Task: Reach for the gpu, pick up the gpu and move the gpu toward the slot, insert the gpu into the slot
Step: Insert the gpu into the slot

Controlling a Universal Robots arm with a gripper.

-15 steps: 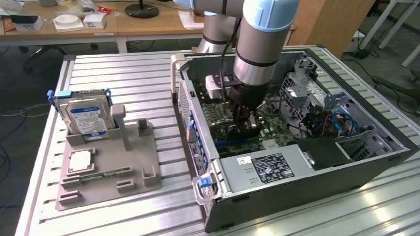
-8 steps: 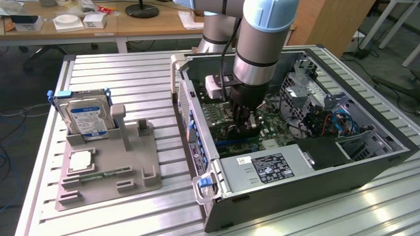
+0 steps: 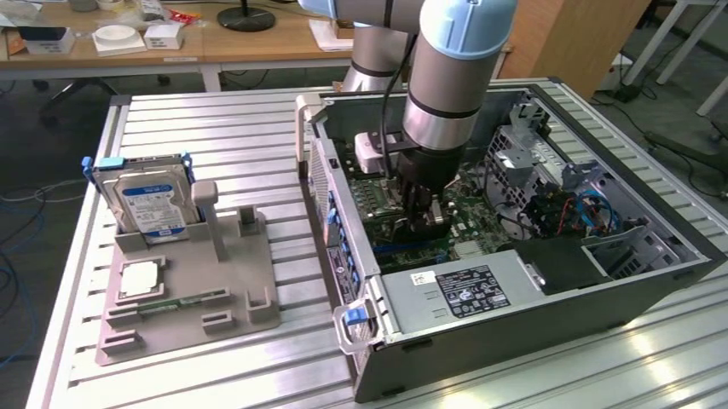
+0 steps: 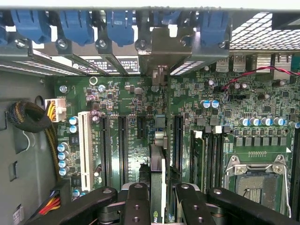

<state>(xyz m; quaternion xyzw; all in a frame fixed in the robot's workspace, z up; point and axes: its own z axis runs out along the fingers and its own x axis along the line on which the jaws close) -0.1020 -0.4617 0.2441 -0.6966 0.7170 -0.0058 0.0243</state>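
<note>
My gripper point(image 4: 159, 194) is shut on the gpu point(image 4: 158, 157), a thin dark card seen edge-on between the black fingers point(image 4: 138, 199). The card runs from the fingers across the green motherboard point(image 4: 126, 93) to its metal bracket point(image 4: 161, 47) at the case's rear wall. It stands upright between two long black slots point(image 4: 123, 145), and the slot beneath it is hidden by the card itself. I cannot tell whether its lower edge is seated. In the exterior view the gripper point(image 3: 424, 217) is deep inside the open computer case point(image 3: 637, 281), just above the board.
Blue latches point(image 4: 75, 23) line the rear wall. A cable bundle point(image 4: 28, 117) and the CPU socket point(image 4: 255, 183) flank the slots. The power supply point(image 3: 466, 290) fills the case's near end. Outside, a hard drive point(image 3: 148, 200) stands in a grey fixture point(image 3: 193, 298).
</note>
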